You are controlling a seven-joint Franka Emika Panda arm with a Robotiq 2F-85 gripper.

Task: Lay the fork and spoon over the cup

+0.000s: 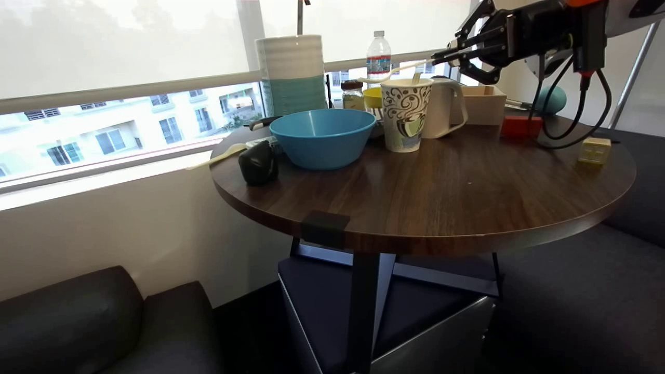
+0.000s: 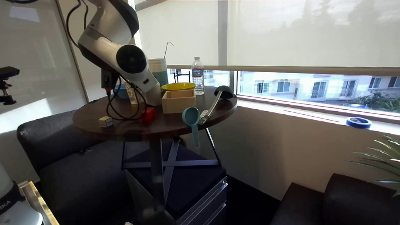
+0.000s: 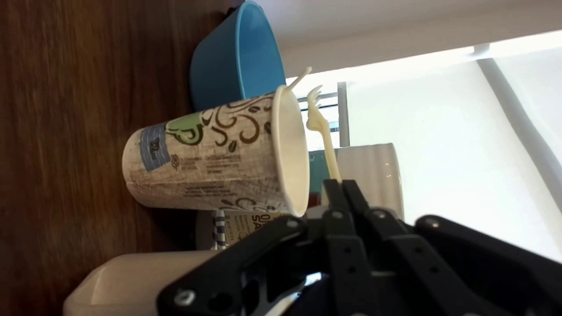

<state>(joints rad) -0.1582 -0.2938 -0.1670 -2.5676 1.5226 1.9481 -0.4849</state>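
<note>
Cream and slender, the fork [image 1: 400, 68] juts from the claw [image 1: 435, 57] in an exterior view, its handle pinched tight, higher than the rim of the cup [image 1: 407, 117], which stands upright on the worktop [image 1: 441, 202] between blue bowl [image 1: 322, 137] and white jug [image 1: 440, 109]. A pale stem, possibly the spoon [image 1: 416, 78], pokes up from the cup's mouth. Descending, the fork could hook that stem or press one side of the rim and tip the presumably light cup.

In an exterior view the arm [image 2: 134, 59] screens claw and fork and leaves only part of the cup showing, so anyone steering by it may miss first contact.

In the wrist view the fingers [image 3: 332, 195] grip only the handle, and the tines appear close to the stem. Whether the fork is centred over the mouth is unclear; released off-centre, it may slide off, and a bump could swivel it.
</note>
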